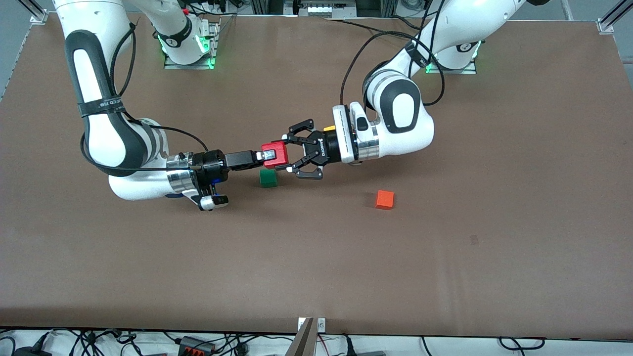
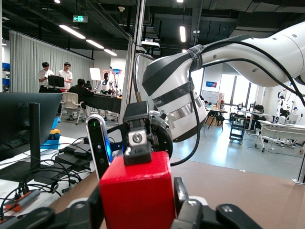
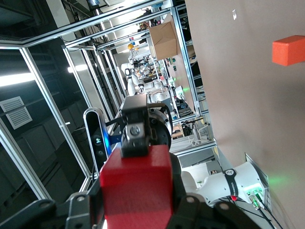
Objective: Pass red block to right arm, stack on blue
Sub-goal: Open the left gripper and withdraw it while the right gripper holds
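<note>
The red block hangs in the air over the middle of the table, high above the dark green cube. My right gripper, slim and straight-fingered, is shut on the block from the right arm's end. My left gripper, the claw-like one, grips the block's two other sides from the left arm's end. In the left wrist view the block fills the space between my fingers. It also fills the right wrist view. Only a blue sliver, likely the blue cube, shows under the right forearm.
An orange cube lies on the brown table, toward the left arm's end and nearer the front camera than the grippers; it also shows in the right wrist view. The green cube sits under the handover point.
</note>
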### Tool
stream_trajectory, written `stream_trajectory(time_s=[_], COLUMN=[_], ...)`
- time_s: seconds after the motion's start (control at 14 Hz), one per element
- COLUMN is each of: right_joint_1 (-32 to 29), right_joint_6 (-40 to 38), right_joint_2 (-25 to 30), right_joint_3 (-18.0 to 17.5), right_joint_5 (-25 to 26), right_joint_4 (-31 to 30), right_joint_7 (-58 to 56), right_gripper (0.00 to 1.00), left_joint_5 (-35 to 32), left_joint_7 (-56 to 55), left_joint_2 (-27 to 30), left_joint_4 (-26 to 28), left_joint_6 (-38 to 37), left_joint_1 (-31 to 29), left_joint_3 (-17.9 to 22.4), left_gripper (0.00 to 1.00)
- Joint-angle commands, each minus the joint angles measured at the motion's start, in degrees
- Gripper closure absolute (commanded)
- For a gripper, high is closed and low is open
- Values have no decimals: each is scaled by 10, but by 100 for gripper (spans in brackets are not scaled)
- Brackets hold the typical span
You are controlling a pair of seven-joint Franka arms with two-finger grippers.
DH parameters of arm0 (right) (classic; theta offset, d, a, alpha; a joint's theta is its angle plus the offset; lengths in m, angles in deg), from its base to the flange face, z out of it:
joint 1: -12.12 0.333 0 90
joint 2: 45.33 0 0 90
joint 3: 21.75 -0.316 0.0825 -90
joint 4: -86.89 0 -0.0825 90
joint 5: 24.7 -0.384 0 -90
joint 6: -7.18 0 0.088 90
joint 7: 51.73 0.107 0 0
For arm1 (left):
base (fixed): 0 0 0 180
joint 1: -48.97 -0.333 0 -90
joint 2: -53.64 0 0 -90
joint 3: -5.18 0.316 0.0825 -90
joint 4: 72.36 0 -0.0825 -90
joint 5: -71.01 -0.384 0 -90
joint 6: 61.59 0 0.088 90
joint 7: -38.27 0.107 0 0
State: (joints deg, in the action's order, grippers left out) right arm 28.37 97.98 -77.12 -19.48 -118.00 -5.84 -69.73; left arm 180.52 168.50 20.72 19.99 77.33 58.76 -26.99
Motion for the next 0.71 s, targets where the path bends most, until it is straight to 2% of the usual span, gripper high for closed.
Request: stream_trajectory(time_s=[0.0,0.21,0.43,0.5,0.64], right_joint_1=[0,-1,-16,-29,-59], right_joint_6=[-4,-5,-7,-7,-8], right_joint_2=[0,4,17,22,24], right_joint_3=[0,3,6,6,6], right_joint_5=[-2,15,106,149,213], right_joint_4=[5,5,5,6,6], right_joint_7=[7,4,4,3,-2], right_gripper=[100,100,100,100,100], left_joint_5=[14,12,-2,-32,-136], left_joint_7=[38,1,-32,-44,-114], left_joint_2=[3,9,20,19,19], left_joint_4=[-9,-8,-4,-3,-6], left_joint_6=[16,10,-1,-13,-65], left_joint_1=[-3,-19,-27,-41,-70], left_joint_3=[-3,-6,-3,-3,-2], left_gripper=[0,0,0,0,0])
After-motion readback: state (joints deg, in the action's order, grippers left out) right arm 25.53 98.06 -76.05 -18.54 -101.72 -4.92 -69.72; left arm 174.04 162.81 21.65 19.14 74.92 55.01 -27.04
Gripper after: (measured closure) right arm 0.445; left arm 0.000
